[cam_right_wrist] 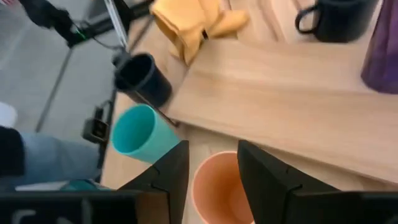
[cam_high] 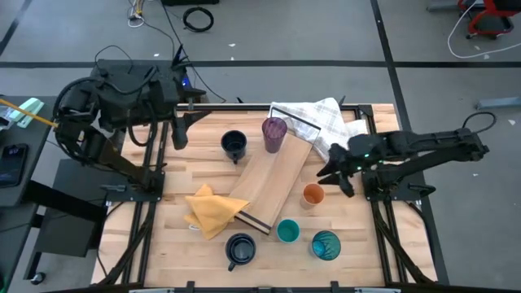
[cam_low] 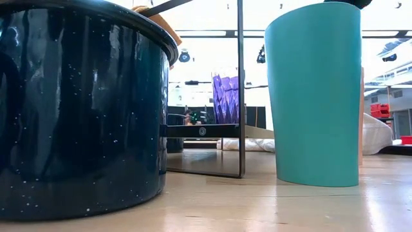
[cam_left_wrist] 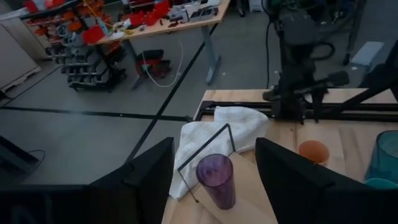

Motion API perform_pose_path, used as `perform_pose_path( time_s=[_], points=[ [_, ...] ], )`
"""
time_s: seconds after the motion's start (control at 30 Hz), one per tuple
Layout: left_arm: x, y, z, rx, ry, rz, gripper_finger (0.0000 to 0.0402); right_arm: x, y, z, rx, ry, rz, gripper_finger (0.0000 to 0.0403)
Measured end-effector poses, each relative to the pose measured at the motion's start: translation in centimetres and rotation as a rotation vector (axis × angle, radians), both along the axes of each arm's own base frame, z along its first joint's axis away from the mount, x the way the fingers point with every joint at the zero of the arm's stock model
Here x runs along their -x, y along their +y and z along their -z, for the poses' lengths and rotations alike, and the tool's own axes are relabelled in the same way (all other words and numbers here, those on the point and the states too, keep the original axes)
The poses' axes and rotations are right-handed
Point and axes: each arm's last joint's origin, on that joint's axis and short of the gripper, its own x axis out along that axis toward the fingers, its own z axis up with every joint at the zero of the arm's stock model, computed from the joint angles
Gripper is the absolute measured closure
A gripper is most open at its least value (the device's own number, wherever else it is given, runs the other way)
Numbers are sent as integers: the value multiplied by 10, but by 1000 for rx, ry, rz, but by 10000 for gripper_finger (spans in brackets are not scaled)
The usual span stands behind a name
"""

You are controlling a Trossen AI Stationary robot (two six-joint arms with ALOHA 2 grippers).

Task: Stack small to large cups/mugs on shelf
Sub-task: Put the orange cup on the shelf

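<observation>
The light-wood shelf [cam_high: 273,181] lies flat and slantwise on the table. The purple tumbler [cam_high: 274,134] stands upright at its far end. One navy mug [cam_high: 234,146] sits left of the plank, the other [cam_high: 240,249] near the table's near edge. The teal cup [cam_high: 287,231] and the teal-blue patterned tumbler [cam_high: 326,244] stand beside that second mug. My right gripper [cam_high: 331,172] is open well above the orange cup [cam_right_wrist: 217,190], apart from it. My left gripper [cam_high: 179,133] is open at the table's far left, facing the purple tumbler [cam_left_wrist: 216,180].
A crumpled yellow cloth [cam_high: 213,210] lies against the shelf's near left end. A white checked towel [cam_high: 324,120] with a black wire frame [cam_high: 291,122] on it lies at the far edge. In the low view the near navy mug [cam_low: 77,109] and teal cup [cam_low: 315,96] stand close.
</observation>
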Motion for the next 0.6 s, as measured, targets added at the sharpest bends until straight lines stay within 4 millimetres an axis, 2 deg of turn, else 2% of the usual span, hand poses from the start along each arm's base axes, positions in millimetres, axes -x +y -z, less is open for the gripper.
perform_pose_path(
  time_s=[0.13,0.3,0.47,0.6],
  points=[
    [7,4,-3,-17,-10,-11,170,-15,1,13,20,77,-10,253],
    [13,10,-7,-52,-30,-10,179,-23,2,19,31,110,-14,256],
    [45,19,-10,-18,-41,-62,189,-20,-2,15,29,88,4,256],
    [74,18,-16,18,-129,-42,199,-15,-5,10,24,51,21,256]
  ],
)
